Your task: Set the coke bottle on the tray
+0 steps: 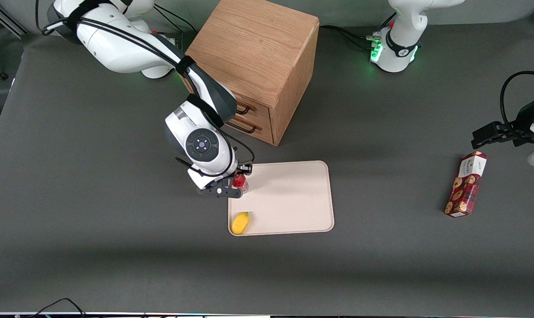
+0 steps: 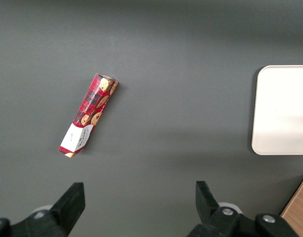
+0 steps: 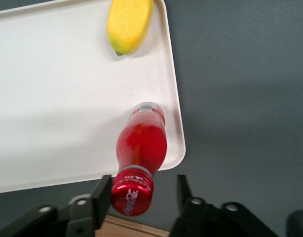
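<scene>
Front view: dark grey table (image 1: 95,221) with a wooden drawer cabinet (image 1: 258,66) standing farther from the camera than the cream tray (image 1: 293,198). The jaws (image 1: 236,183) of the working arm hang over the tray's edge at the working arm's end, with the coke bottle (image 1: 240,182) showing red between them. A yellow fruit (image 1: 240,222) lies on the tray, nearer the camera than the bottle. A red-and-white cookie box (image 1: 465,184) lies on the table toward the parked arm's end, well apart from the tray. Left wrist view: cookie box (image 2: 87,115) flat on the table (image 2: 181,74); two corners of the tray (image 2: 284,108) visible. Right wrist view: bottle (image 3: 139,153) upright, clear base resting on the tray (image 3: 57,98) just inside the rim, red cap uppermost. Jaws (image 3: 141,195) released, one finger (image 3: 103,192) on each side of the cap with a gap showing. Yellow fruit (image 3: 129,22) lies on the tray near the same rim.
</scene>
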